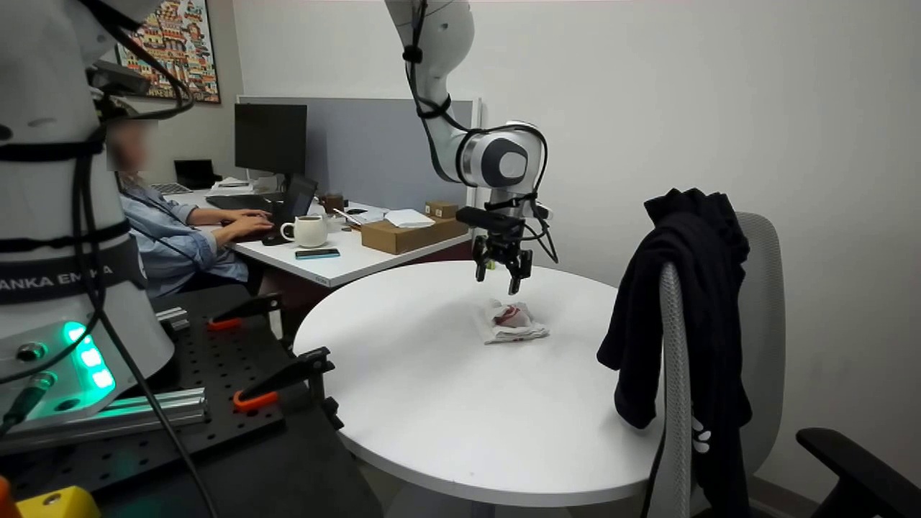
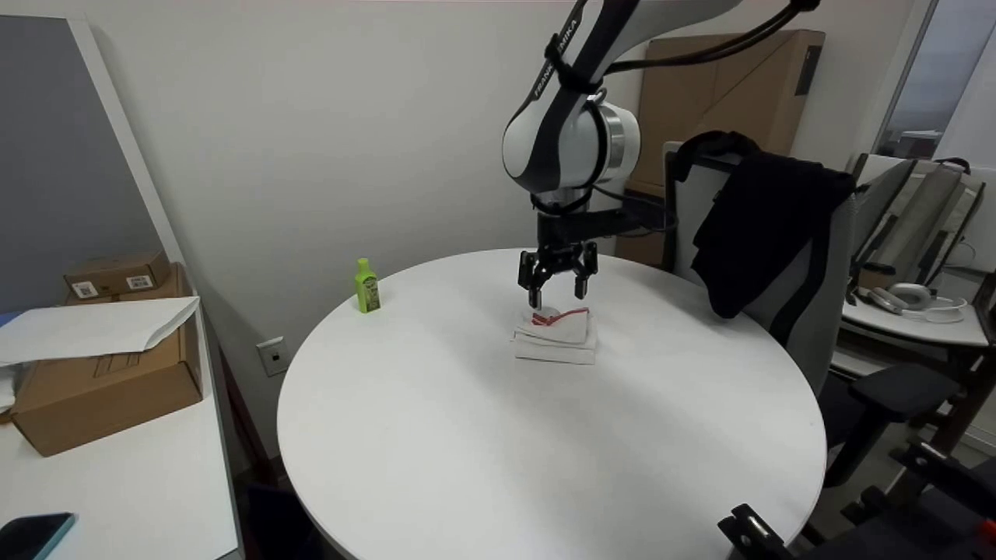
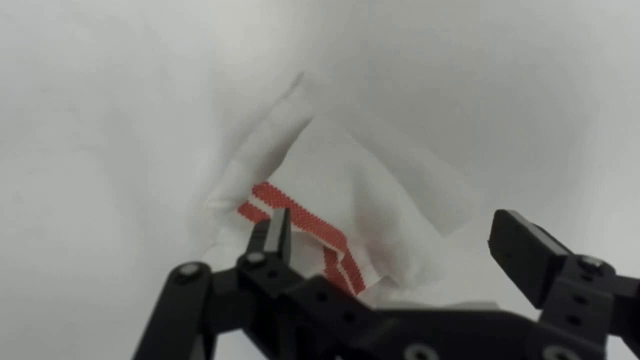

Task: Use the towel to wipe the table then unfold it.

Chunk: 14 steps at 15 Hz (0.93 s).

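White and round, the table [image 2: 436, 467] spreads beneath the gripper [image 2: 558, 294], whose jaws stand wide apart and hold nothing. Below them, on the table, lies the folded towel [image 2: 554, 336]. In the wrist view one finger [image 3: 270, 237] covers part of the red stripes [image 3: 310, 221] while the other finger [image 3: 525, 255] shows beyond the cloth, so a straight descent could land one tip on the folds — shoving, not pinching. Closing too high might catch only the top layer, letting the bundle spill open mid-wipe. Only the wrist view makes that offset plain — a green bottle [image 2: 367, 291], whole in an exterior view and well apart from the jaws, is missing from it.
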Each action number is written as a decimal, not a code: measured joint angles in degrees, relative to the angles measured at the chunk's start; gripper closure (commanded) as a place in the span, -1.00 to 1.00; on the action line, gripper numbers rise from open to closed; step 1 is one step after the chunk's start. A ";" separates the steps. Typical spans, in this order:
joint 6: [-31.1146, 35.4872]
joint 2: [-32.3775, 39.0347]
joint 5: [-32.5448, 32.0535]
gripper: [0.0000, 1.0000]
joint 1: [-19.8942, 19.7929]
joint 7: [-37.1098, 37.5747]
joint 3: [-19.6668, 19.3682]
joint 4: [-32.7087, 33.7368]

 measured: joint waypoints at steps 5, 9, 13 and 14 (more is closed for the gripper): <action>-2.51 -2.36 -3.85 -1.00 2.47 -2.29 -1.59 -3.26; 0.55 -2.40 -12.19 -1.00 7.85 0.33 -6.21 -4.97; 6.11 -1.64 -19.41 -1.00 13.14 5.11 -10.12 -6.95; 7.22 -1.33 -20.42 -1.00 14.06 6.13 -10.87 -7.31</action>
